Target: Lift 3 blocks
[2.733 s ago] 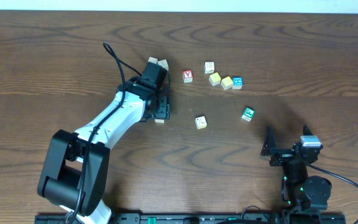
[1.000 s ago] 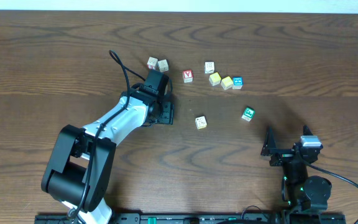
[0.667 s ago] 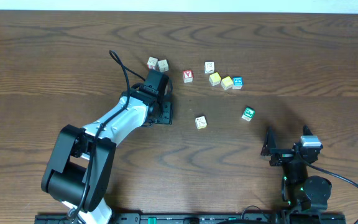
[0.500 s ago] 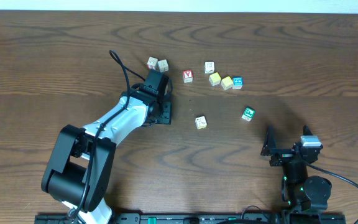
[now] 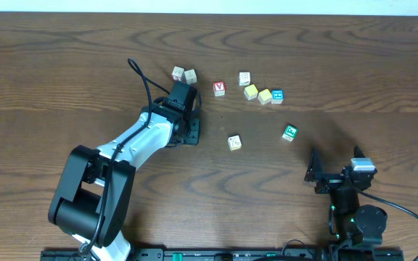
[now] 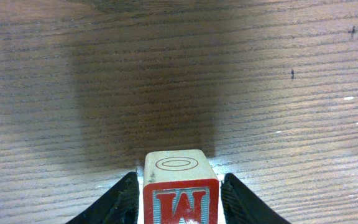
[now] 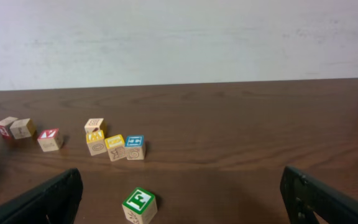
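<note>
Left pincer [image 6: 179, 179] narrowed around red-faced white-M block [image 6: 180, 167] (pale top, oval mark); grip unclear. Right pincer [image 7: 180, 180] wide, empty.

place: robot lab | cues: wood table [image 5: 339, 43], white wall [image 7: 179, 37], two mounted arms [image 5: 133, 141]

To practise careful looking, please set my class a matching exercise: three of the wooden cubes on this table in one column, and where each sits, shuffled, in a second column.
Things
1. red-faced wooden cube with a white M
2. green-faced wooden cube
3. blue-faced wooden cube

Places
A. at the right end of a short row in the overhead view, next to a yellow wooden cube
B. between the fingers of the left gripper
C. standing alone, touching no other cube

Pairs: 1-B, 2-C, 3-A
</note>
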You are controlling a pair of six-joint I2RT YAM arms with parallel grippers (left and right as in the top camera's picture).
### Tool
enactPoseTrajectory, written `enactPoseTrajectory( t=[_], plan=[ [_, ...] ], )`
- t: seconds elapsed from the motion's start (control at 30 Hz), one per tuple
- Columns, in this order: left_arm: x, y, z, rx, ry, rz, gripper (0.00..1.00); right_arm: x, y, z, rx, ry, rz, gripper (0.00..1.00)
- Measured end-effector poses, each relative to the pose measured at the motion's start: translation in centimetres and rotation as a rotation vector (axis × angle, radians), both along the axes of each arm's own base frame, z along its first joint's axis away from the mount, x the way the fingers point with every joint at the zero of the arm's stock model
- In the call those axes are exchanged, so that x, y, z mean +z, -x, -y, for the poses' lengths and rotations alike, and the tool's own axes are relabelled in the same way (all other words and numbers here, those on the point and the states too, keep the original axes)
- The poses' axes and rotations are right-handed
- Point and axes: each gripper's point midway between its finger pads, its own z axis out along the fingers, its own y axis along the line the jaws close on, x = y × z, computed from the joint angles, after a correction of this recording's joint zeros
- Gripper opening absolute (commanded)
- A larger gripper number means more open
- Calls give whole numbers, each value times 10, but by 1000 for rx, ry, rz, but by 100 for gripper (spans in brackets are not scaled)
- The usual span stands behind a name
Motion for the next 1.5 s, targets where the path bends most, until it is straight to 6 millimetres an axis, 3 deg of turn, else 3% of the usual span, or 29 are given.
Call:
enactPoseTrajectory(
  t=[0.5,0.8,1.13,1.5],
  plan=[
    [0,0,0,0,0,1,27,0,0,0,0,0,0,99],
    [0,10,-2,30,1,-56,26,0,0,0,0,0,0,99],
    [3,21,21,84,121,-128,23,0,0,0,0,0,0,99],
    [7,28,69,-29,106,-29,25,0,0,0,0,0,0,99]
  ],
)
